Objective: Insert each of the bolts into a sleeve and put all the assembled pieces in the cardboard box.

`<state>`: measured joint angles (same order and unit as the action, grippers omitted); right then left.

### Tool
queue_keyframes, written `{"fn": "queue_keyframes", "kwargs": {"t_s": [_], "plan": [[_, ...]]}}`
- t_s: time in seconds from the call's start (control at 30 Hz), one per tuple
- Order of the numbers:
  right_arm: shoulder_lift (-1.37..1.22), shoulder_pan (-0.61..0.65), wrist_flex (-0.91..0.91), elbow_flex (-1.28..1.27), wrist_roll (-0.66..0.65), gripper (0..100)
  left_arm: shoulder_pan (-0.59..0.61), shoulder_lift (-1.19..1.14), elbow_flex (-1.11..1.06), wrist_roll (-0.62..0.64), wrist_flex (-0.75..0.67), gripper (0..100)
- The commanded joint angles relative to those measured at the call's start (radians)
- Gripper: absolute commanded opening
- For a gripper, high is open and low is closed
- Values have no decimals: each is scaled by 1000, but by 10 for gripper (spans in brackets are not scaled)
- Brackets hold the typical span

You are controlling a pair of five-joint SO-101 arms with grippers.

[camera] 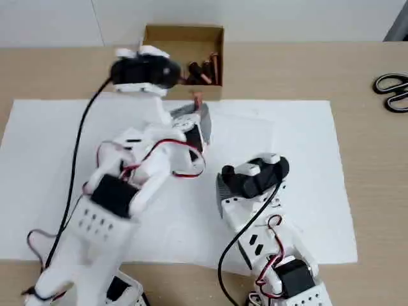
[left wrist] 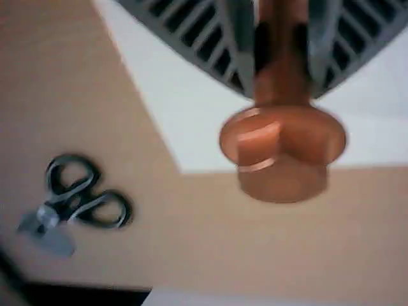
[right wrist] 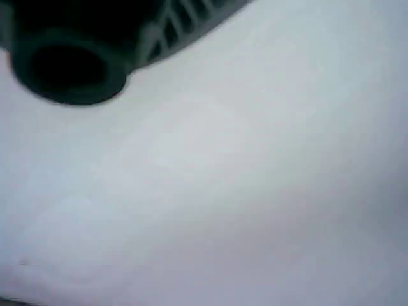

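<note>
Left end effector (left wrist: 280,64) pinching bolt (left wrist: 282,150), cardboard box (camera: 183,30) just beside, scissors (left wrist: 80,204) on table (left wrist: 210,245)

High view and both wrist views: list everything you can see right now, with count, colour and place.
brown cardboard box: one, brown, far side of the table, beyond the paper.
assembled pieces: several, copper and dark, in the box's right part; exact count unclear.
copper flange-head bolt: one, copper, held just in front of the box.
black tubular sleeve: one, black, at the right pincer, above the paper.
white paper sheet: one, white, under both arms.
black-handled scissors: one pair, black, bare table past the paper's far right corner.
tan wooden table: one, tan.
left pincer: grey, shut on the bolt.
right pincer: grey, low over the paper.
</note>
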<state>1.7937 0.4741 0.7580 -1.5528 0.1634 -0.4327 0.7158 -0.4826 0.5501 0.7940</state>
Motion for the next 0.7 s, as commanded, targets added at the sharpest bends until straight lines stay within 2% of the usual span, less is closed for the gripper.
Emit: {"fn": "queue_keyframes", "kwargs": {"t_s": [0.0, 0.33, 0.5, 0.67], "plan": [[16, 2, 4, 29, 28, 4, -2, 121, -54, -66, -155, 6], [18, 7, 2, 23, 29, 4, -109, 176, -472, -176, -503, 6], [18, 48, 2, 31, 25, 4, -109, 180, -524, -172, -517, 6], [18, 54, 2, 31, 25, 4, -137, 180, -516, -149, -446, 6]]}}
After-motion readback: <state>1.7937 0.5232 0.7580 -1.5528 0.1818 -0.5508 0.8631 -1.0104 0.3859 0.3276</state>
